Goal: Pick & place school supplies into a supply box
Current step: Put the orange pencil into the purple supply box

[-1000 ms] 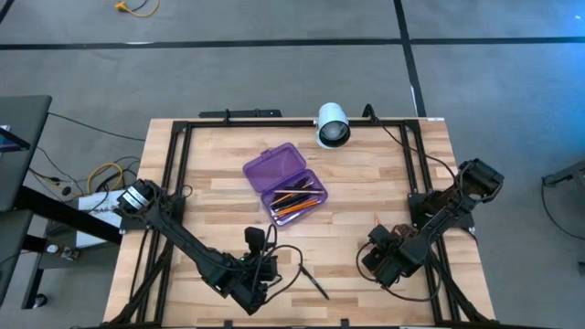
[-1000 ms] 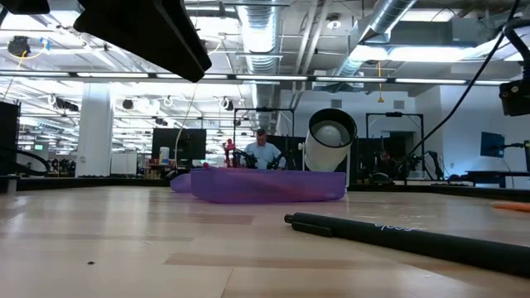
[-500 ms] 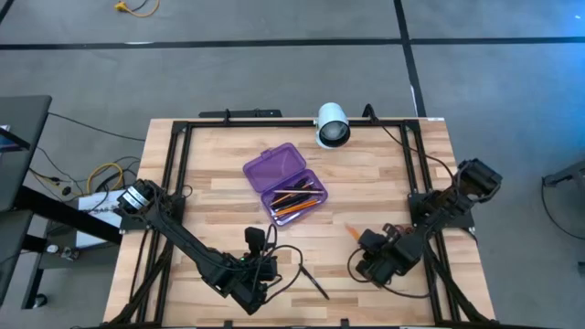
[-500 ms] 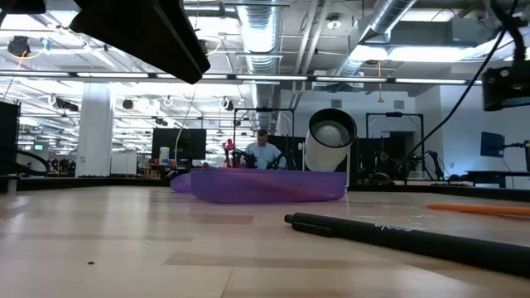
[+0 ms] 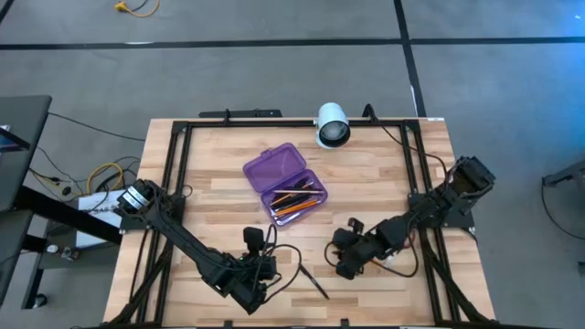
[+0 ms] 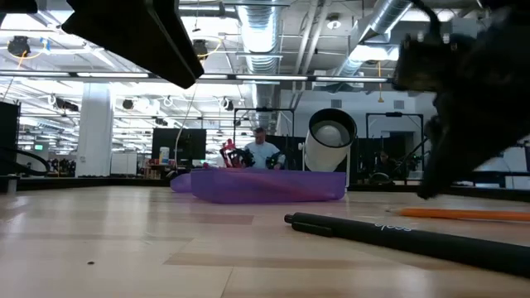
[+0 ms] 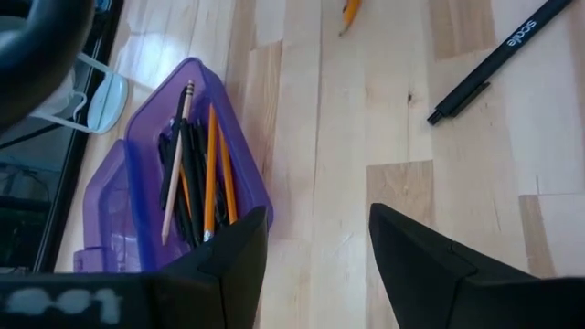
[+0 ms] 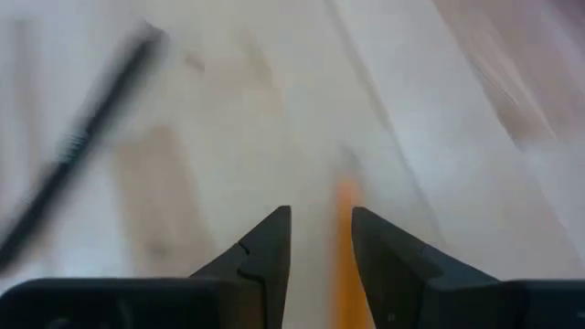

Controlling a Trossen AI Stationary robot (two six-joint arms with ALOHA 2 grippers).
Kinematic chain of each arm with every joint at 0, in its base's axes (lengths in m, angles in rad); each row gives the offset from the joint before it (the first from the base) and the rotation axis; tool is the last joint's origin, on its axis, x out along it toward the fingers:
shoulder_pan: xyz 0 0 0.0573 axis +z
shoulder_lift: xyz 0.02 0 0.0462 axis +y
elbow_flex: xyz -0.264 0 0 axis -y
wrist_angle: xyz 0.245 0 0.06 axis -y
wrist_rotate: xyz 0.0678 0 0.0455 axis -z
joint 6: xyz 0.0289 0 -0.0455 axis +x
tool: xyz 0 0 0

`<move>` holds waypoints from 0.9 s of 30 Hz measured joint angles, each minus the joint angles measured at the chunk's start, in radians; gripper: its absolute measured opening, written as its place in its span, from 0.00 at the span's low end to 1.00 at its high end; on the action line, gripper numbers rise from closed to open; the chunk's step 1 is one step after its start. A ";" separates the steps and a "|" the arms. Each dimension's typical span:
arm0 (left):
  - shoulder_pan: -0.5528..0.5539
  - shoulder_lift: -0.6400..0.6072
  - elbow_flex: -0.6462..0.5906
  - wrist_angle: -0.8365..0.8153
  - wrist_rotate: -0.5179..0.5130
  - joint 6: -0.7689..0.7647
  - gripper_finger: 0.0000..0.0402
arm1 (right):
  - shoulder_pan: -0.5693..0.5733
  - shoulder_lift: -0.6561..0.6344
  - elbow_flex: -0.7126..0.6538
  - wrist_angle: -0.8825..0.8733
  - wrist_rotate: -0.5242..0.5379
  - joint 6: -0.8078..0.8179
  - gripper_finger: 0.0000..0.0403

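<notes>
The right arm reaches in low from the table's right rail, elbow bent, its right gripper down at the boards just in front of and to the right of the supply box. In the right wrist view the two fingers stand a little apart, with an orange pencil lying on the wood in the gap between them; whether they touch it cannot be told.

The left arm lies folded along the table's front edge, and the left gripper hangs in front of the supply box with its fingers partly open and nothing between them.

The supply box sits open (lid swung back toward the white camera) with orange pencils and black pens in its tray. A black pen lies loose in front of the box, between the two grippers. Bare wood lies left of the box, up to the black frame rail.
</notes>
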 joint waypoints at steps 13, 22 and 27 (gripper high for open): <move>0.000 0.000 0.000 -0.035 0.020 -0.028 0.46 | 0.021 -0.003 0.001 -0.177 0.041 0.037 0.28; 0.002 0.000 0.000 -0.035 0.017 -0.035 0.46 | 0.057 -0.003 0.028 -0.286 0.053 0.067 0.28; 0.002 0.000 -0.016 -0.035 0.021 -0.050 0.46 | 0.073 -0.004 0.028 -0.377 0.042 0.134 0.28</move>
